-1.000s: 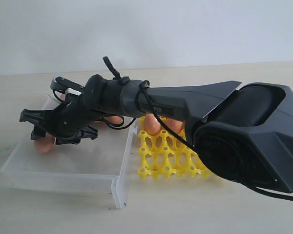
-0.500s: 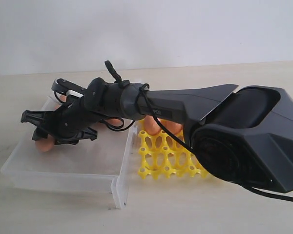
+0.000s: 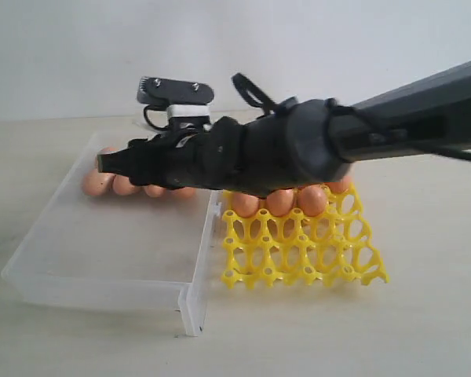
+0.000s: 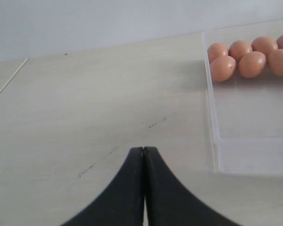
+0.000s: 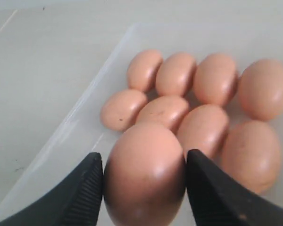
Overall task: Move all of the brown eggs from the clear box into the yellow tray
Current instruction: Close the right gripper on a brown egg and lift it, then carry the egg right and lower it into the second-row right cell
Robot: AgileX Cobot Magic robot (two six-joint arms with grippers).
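The right arm hides part of the yellow tray and brown eggs.

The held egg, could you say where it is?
The brown egg is gripped between the right gripper's jaws over the clear box, beside the loose eggs, in right wrist view.

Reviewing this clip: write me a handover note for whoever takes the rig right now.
Right gripper: shut on one smooth brown egg, at the shallow clear plastic box.
Left gripper: shut, empty, over bare table.
Done: at least four brown eggs sit along the far side of the bright yellow lattice tray; near cells empty.
To do: place the held egg, then move the eight or more eggs lying in the box.
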